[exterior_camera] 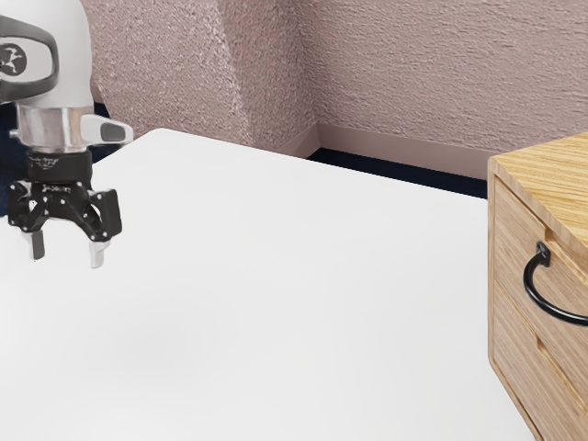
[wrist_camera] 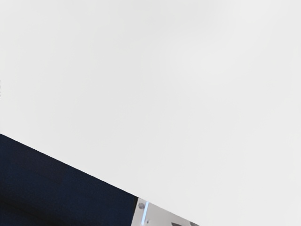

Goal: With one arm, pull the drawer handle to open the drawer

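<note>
One wooden drawer cabinet [exterior_camera: 549, 179] bearing one black handle [exterior_camera: 531, 285] stood on the white table [exterior_camera: 276, 276]; one gripper [exterior_camera: 66, 255] hung well apart, fingers spread, empty.

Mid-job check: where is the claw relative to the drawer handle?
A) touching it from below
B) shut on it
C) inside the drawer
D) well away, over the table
D: the claw hangs open over the table at the exterior view's left, far from the handle.

Cabinet [exterior_camera: 537, 197] on table [exterior_camera: 276, 276]; hand [exterior_camera: 66, 254] well apart
</note>
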Available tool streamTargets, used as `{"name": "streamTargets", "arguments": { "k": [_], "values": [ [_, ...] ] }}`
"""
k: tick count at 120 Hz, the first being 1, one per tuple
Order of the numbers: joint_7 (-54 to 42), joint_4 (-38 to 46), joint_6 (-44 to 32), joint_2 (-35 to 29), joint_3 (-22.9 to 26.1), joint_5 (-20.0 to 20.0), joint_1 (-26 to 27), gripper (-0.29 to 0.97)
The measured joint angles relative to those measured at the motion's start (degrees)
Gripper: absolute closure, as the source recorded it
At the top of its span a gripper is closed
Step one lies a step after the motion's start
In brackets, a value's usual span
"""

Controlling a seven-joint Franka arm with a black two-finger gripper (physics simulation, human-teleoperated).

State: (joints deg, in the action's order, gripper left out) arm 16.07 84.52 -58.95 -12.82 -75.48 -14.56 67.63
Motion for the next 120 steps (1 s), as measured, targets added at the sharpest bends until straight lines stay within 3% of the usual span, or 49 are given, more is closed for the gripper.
{"name": "streamTargets", "arguments": {
  "k": [14,25,36,42,47,56,71,102,108,115,120],
  "values": [
    [3.28,-0.02,-7.0,-0.28,-0.19,-0.64,0.15,0.0],
    [-0.05,-0.11,-13.11,-0.29,-0.44,-1.1,0.09,0.0],
    [-2.69,-5.94,-15.99,-0.11,-3.55,3.29,-0.59,0.0],
    [-3.57,-12.11,-15.71,-0.16,-1.63,7.44,-0.71,0.0],
    [-4.22,-13.61,-16.05,0.0,2.97,10.02,-0.3,0.0],
    [-5.27,-12.52,-18.56,0.43,7.46,12.96,5.05,0.0],
    [-6.7,-11.37,-24.62,0.49,8.47,16.39,10.87,0.0],
    [-2.25,-1.39,-29.37,0.43,8.8,19.48,11.63,0.0],
    [-0.76,-0.3,-28.83,0.51,12.2,19.64,7.95,0.0],
    [0.82,2.36,-28.67,0.6,24.16,19.95,-4.86,0.0],
    [1.86,3.43,-28.65,0.66,30.11,20.57,-10.61,0.0]
  ]
}}
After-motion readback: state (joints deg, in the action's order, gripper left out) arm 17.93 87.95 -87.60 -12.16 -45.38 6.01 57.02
